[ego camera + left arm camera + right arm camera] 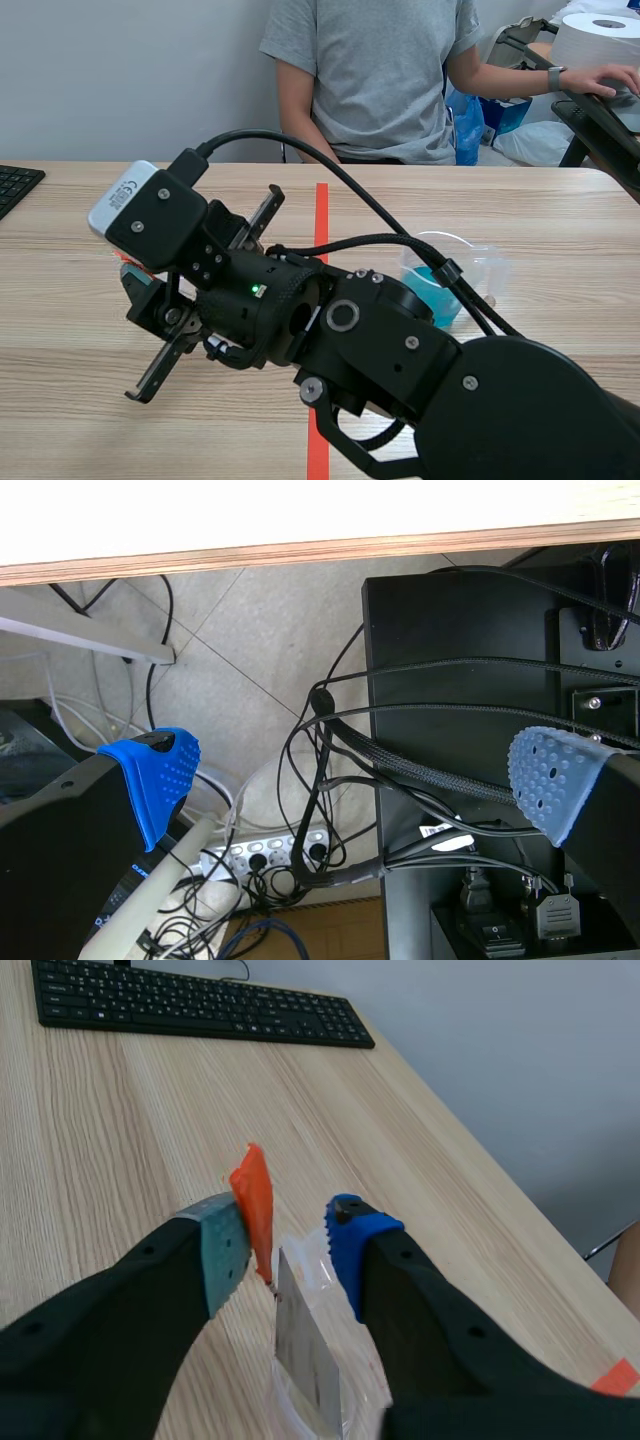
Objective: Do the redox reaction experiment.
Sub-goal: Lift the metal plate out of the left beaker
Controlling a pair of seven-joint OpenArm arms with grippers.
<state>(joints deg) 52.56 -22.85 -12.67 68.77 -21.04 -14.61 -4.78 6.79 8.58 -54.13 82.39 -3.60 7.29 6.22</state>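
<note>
the right gripper [290, 1245] hangs over the light wooden table [120, 1130], its fingers parted and gripping nothing, the grey-green pad [225, 1255] on one side and the blue pad [352, 1245] on the other; a thin flat grey metal strip [305, 1350] stands upright in the gap, nearer the grey-green pad, clear of the blue one; whether it touches the grey-green pad cannot be told; its foot sits in a clear container [290, 1405], only partly seen; a clear plastic beaker of blue liquid [450, 285] stands behind the right arm; a black keyboard [200, 1005] lies well ahead; the left gripper [355, 780] is spread wide below the table edge, over floor cables [300, 740]; a person in a grey t-shirt [385, 70] sits across.
</note>
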